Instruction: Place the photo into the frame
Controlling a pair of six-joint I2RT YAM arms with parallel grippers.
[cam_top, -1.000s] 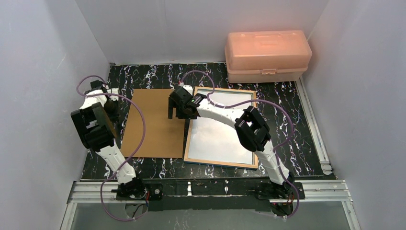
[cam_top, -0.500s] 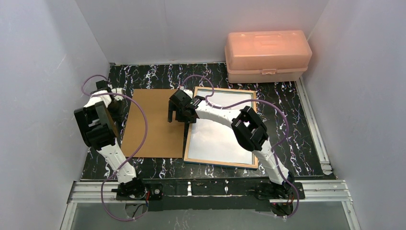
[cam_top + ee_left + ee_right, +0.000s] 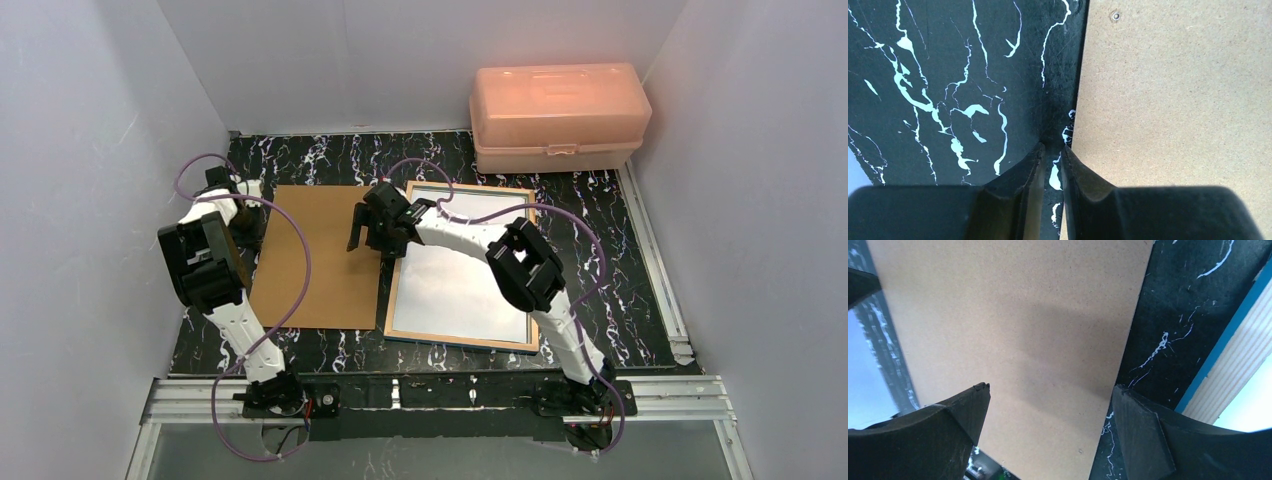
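**1.** My left jaws, narrowed to a slit and pinching nothing, sit low at the left edge of the brown backing board (image 3: 320, 255), probably to catch that edge.

**2.** My right jaws, spread wide, hang over the board's right edge, just beside the frame (image 3: 460, 342), which lies back-up on the bench (image 3: 330, 155).

**3.** The photo: the pale sheet inside the frame may be it; I cannot tell.

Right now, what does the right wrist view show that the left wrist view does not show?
Only the right wrist view shows the frame, its blue edge and wood-coloured back. Only the left wrist view shows a small round stud in the backing board. Both show that brown board and the black marbled table.
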